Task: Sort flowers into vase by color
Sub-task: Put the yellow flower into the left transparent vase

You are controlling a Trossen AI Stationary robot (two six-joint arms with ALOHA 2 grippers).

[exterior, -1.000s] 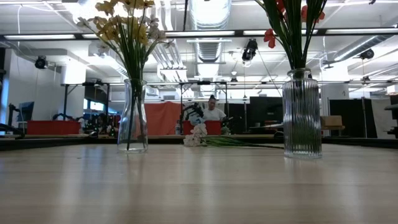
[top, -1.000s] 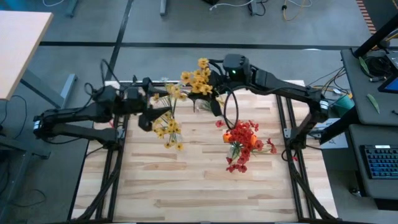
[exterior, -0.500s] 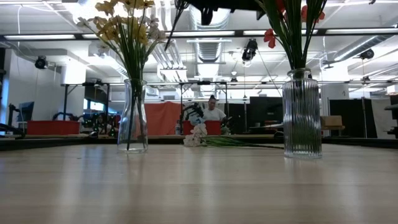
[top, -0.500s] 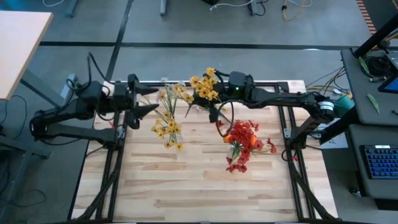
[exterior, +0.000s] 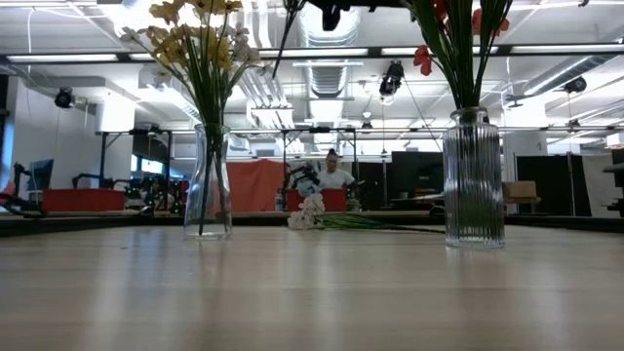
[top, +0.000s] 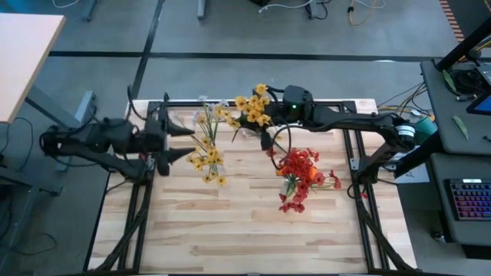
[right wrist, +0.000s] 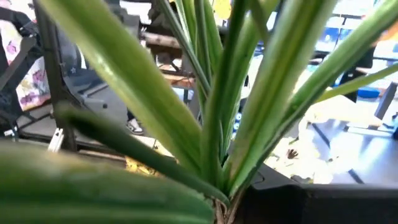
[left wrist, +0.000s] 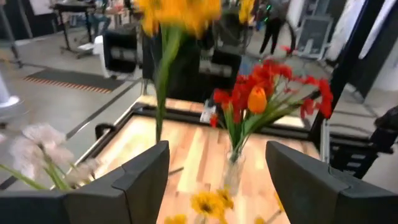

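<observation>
The flowers split three ways: a yellow spray [top: 253, 107] held aloft over the table's far edge by the right gripper [top: 265, 136], clamped on its stalks [right wrist: 224, 124], a yellow bunch [top: 207, 157] in the clear vase [exterior: 209, 183], and red ones [top: 299, 172] in the ribbed vase [exterior: 474, 180]. The low view shows a white stem [exterior: 336, 220] lying far back on the table. The left gripper [top: 180, 142] hovers beside the yellow bunch, fingers [left wrist: 140, 171] spread wide, empty.

Even, bright overhead light falls on the desk [top: 253, 222], with soft shadows. In the low view, ceiling strip lights [exterior: 331, 51] glare (blowing out the top left corner). The left wrist view is motion-blurred; green stalks [right wrist: 217, 106] fill the right wrist view, probably too close to focus.
</observation>
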